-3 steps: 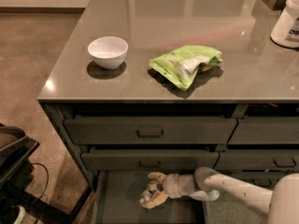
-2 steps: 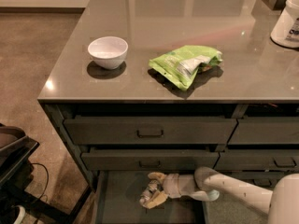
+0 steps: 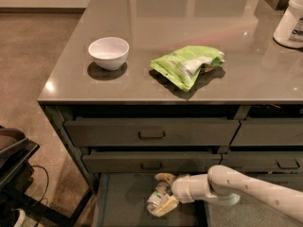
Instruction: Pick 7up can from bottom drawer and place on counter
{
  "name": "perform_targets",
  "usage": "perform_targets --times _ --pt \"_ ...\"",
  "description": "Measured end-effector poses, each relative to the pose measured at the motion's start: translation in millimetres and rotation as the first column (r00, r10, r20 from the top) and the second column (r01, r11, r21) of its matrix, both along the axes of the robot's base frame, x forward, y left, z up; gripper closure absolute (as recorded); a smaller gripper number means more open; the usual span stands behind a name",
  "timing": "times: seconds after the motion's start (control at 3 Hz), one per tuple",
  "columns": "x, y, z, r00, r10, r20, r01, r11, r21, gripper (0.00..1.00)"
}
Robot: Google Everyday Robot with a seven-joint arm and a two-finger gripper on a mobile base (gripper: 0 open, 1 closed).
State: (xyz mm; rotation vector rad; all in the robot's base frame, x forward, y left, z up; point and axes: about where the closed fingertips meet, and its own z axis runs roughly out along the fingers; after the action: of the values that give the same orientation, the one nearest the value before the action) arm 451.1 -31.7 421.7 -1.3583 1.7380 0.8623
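Observation:
The bottom drawer [image 3: 124, 200] is pulled open below the counter [image 3: 189, 18], its flat dark floor showing. My gripper [image 3: 161, 193] reaches into it from the right on a white arm. Its two tan fingers [image 3: 164, 177] stand on either side of the 7up can [image 3: 156, 197], a small silvery can with green marks, and they are closed on it. The can is lifted well clear of the drawer floor, tilted a little.
A white bowl [image 3: 109, 52] and a lime-green snack bag [image 3: 186, 64] lie on the counter. A white tub [image 3: 290, 21] stands at the far right. Two shut drawers with loop handles [image 3: 151, 135] are above the open one. Dark equipment [image 3: 14, 174] stands at lower left.

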Motion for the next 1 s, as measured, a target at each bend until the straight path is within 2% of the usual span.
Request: perform_targets --times 0.33,0.67,1.0 --pt "-26 -34 69 0.9946 -0.025 0.100 0.028 0.999 -0.027 1.00" --pt "-26 -32 68 0.9948 -0.023 0.099 0.025 0.999 -0.025 1.00" --pt "-24 -32 104 0.9883 0.014 0.152 -0.004 0.997 -0.072 1.00"
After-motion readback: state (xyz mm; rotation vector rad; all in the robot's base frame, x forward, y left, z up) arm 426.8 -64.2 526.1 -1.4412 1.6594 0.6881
